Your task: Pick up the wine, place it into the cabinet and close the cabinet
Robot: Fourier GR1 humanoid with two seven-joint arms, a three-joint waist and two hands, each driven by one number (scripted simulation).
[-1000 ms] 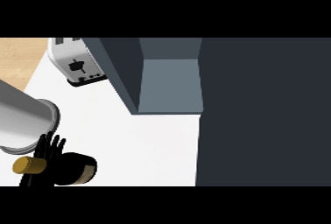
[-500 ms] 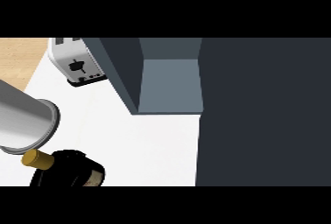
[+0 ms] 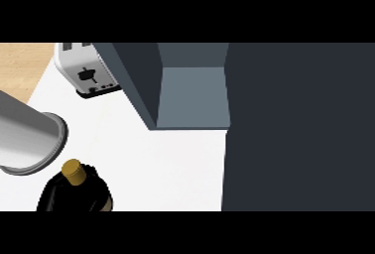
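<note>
The wine bottle (image 3: pixel 77 194), gold-capped, stands at the white counter's (image 3: pixel 176 168) near left edge, label unreadable. Just beside it is the left forearm (image 3: pixel 22 136); its hand's grip cannot be told. Farther off, the open cabinet (image 3: pixel 192 94) and the toaster (image 3: pixel 88 69).

The wine bottle (image 3: pixel 79 196) has tipped more upright, its gold top (image 3: pixel 72 171) shifting rightward and higher in the view.

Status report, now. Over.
Left forearm beside wine, hand state unreadable; right hand out of view. Wine neck-up at lower left, not yet in open cabinet. Toaster left of cabinet, off the path.
</note>
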